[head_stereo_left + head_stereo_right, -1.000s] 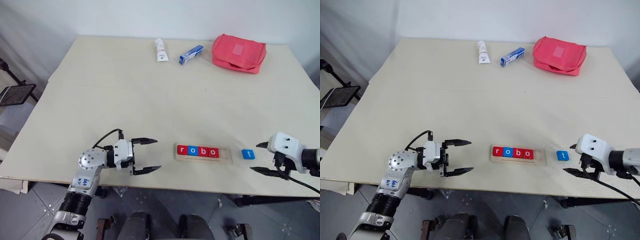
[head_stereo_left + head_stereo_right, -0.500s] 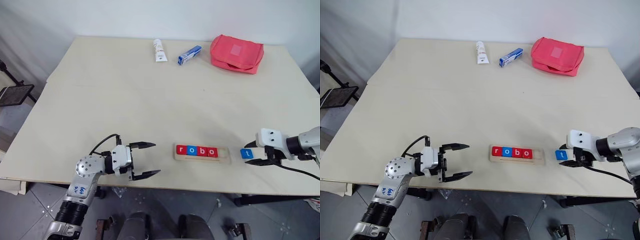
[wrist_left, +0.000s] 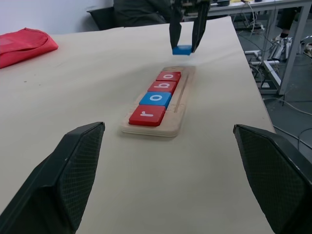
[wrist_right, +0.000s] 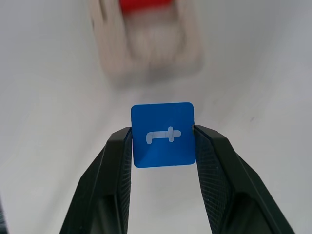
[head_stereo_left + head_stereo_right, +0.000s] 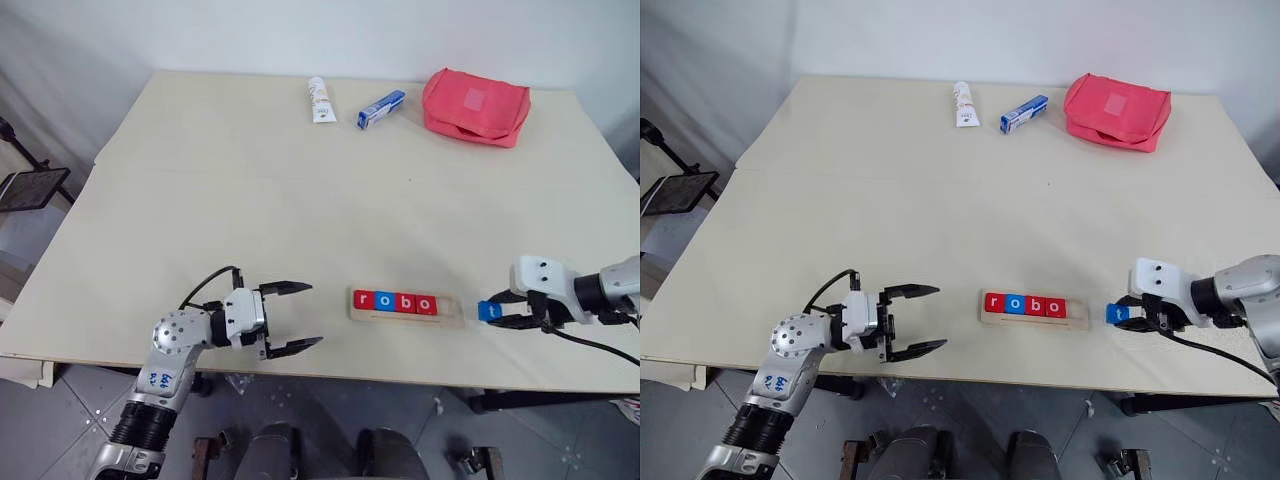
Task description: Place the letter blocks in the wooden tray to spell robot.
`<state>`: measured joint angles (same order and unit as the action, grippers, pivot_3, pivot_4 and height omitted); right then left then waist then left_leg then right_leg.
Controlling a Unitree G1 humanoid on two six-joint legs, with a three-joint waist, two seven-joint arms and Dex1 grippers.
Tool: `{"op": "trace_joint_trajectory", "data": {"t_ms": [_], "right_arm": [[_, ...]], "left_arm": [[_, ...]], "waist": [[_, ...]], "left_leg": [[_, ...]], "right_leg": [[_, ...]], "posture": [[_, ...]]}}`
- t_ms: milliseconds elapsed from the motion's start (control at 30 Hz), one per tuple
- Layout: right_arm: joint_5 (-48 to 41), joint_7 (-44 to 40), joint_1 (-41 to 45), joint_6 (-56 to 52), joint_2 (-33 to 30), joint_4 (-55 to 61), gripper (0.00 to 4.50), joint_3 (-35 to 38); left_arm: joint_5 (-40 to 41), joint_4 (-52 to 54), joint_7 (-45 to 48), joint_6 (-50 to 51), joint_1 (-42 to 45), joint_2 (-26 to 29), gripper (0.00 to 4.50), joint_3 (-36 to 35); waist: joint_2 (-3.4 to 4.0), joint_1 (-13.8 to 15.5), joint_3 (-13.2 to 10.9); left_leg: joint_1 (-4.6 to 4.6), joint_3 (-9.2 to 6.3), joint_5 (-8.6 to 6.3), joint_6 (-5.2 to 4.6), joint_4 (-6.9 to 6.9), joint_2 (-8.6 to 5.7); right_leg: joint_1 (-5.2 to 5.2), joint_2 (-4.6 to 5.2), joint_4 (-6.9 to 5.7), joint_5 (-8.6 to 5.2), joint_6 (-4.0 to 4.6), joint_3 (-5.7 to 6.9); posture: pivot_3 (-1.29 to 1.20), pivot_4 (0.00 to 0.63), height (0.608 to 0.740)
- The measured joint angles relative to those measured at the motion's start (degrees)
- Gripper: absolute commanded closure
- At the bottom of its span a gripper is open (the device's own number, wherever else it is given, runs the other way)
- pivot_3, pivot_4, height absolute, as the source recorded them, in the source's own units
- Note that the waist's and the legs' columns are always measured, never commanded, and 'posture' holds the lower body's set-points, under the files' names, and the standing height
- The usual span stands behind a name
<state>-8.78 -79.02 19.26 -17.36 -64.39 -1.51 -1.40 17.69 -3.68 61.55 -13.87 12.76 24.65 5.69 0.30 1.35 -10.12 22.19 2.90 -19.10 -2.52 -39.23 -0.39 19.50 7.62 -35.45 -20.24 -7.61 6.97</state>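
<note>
A pale cream table (image 5: 300, 190) fills the scene, standing by a white wall with grey floor below its near edge; the left wrist view looks past the table's end at metal table legs and cables. Near the front left, the left gripper (image 5: 294, 317) lies level with its two black fingers spread wide and nothing between them. At the far edge lie one white tube (image 5: 317, 100) with print too small to read, one blue-and-white box (image 5: 382, 109), and one red pouch (image 5: 475, 106). Near the front edge sits the wooden tray (image 5: 406, 305), carrying four letter blocks (image 5: 396, 302), red, blue, red, red, reading "r o b o", with its right end slot bare. Just beside that end, the right gripper (image 5: 500, 310) has its fingers closed on the fifth block, the blue tile (image 4: 163, 134) with a white "t", pinched by its two side edges.
</note>
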Motion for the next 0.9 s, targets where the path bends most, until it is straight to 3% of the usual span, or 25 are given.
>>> {"op": "trace_joint_trajectory", "data": {"t_ms": [233,533,900], "right_arm": [[-0.93,2.29,3.37,-8.07,0.60,6.73,3.03,-2.91],[2.59,2.69,7.93,-6.21,3.14,2.75,3.03,-9.23],[4.15,1.51,9.40,-3.92,4.48,0.09,3.03,-11.90]], "left_arm": [[-0.09,-1.94,0.23,-0.80,1.47,-1.08,0.00,0.44],[-0.26,-1.79,-0.70,-1.22,-0.08,-1.49,0.00,1.13],[-0.41,-1.20,-2.19,-1.22,-0.94,-1.37,0.00,1.14]], "waist": [[0.00,0.01,0.00],[0.00,-0.05,0.00],[0.00,-0.06,0.00]], "left_leg": [[0.01,-0.07,0.00,0.00,0.01,-0.03],[0.03,-0.05,0.00,0.00,0.02,-0.04],[0.04,-0.05,0.00,0.00,0.02,-0.04]], "right_leg": [[-0.01,0.02,0.01,0.00,0.00,-0.11],[0.02,0.02,0.02,0.00,0.00,-0.06],[0.03,0.01,0.01,0.00,0.00,0.06]], "posture": [[0.00,0.150,0.740],[0.00,0.150,0.740],[0.00,0.150,0.740]]}}
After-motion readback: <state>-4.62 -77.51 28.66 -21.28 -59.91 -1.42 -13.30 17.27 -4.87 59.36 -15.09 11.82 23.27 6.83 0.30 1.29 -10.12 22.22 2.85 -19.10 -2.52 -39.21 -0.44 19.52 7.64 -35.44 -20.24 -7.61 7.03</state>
